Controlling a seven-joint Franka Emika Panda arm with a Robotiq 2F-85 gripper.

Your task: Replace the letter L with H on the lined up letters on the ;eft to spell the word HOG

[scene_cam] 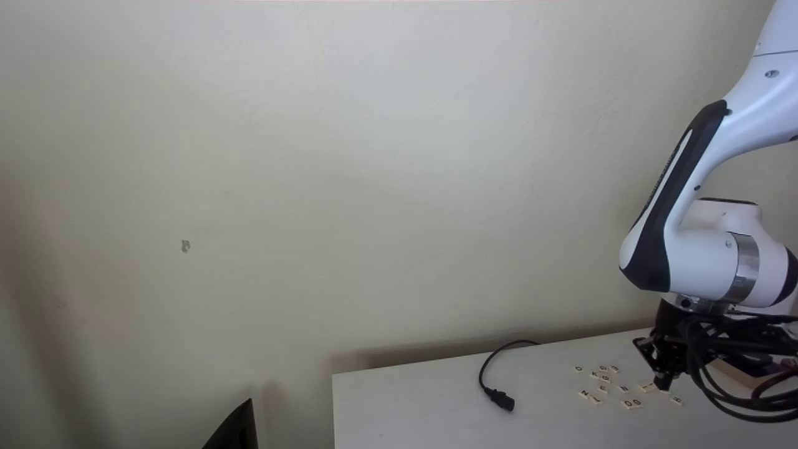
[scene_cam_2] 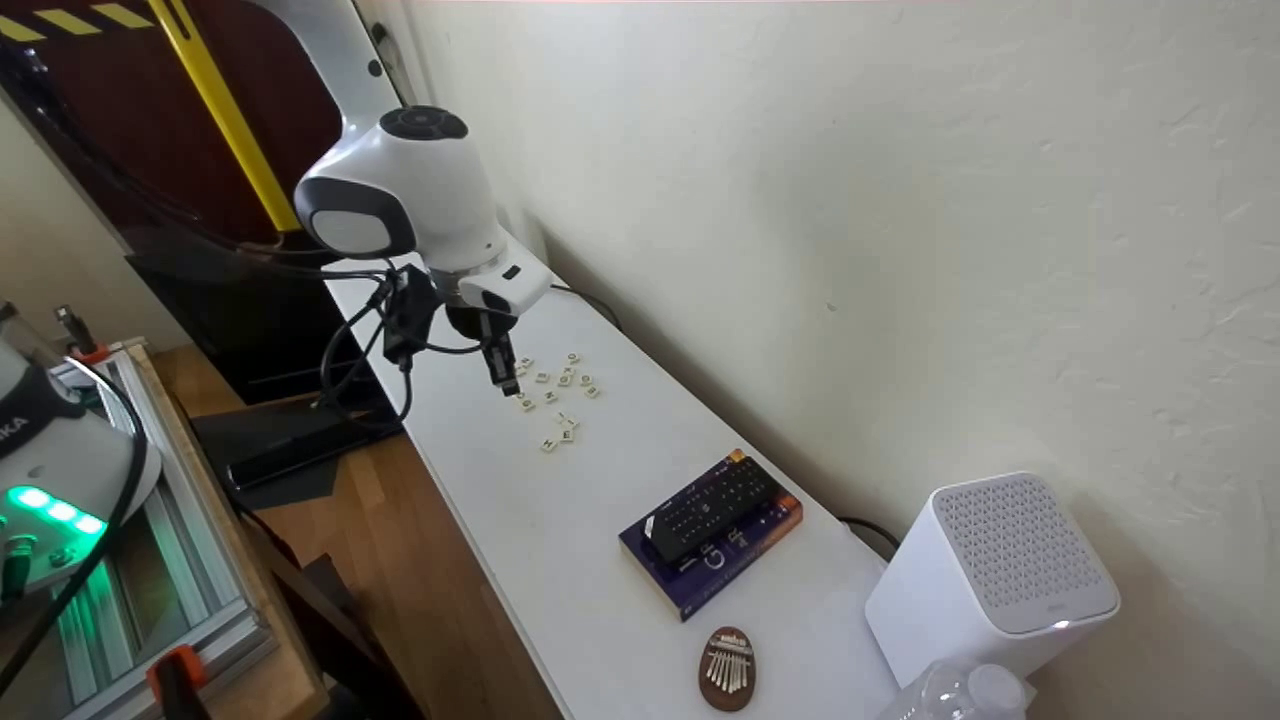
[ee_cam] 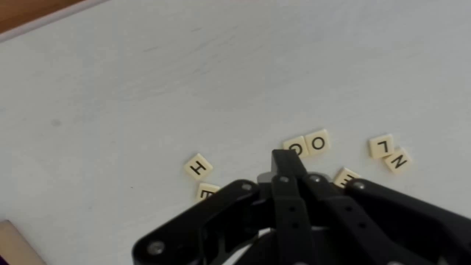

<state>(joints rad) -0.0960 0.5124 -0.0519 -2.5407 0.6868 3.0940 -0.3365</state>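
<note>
Now H (ee_cam: 198, 166) sits just beside E (ee_cam: 207, 192), nearer the floor-side edge of the table (scene_cam_2: 510, 510). G (ee_cam: 296, 142) and O (ee_cam: 317, 142) touch, and L (ee_cam: 381, 146) touches N (ee_cam: 398, 161), well apart from H. The gripper (ee_cam: 286, 156) has its fingers pressed together, hiding part of G in the wrist view. A keyboard (scene_cam_2: 715, 500) lies on a book (scene_cam_2: 740, 562) near the wall edge.

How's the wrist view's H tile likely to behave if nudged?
Small and thin, the H tile is probably light and stiff. Lying flat, it should slide rather than roll or tip. It may bump the E tile close by.
</note>
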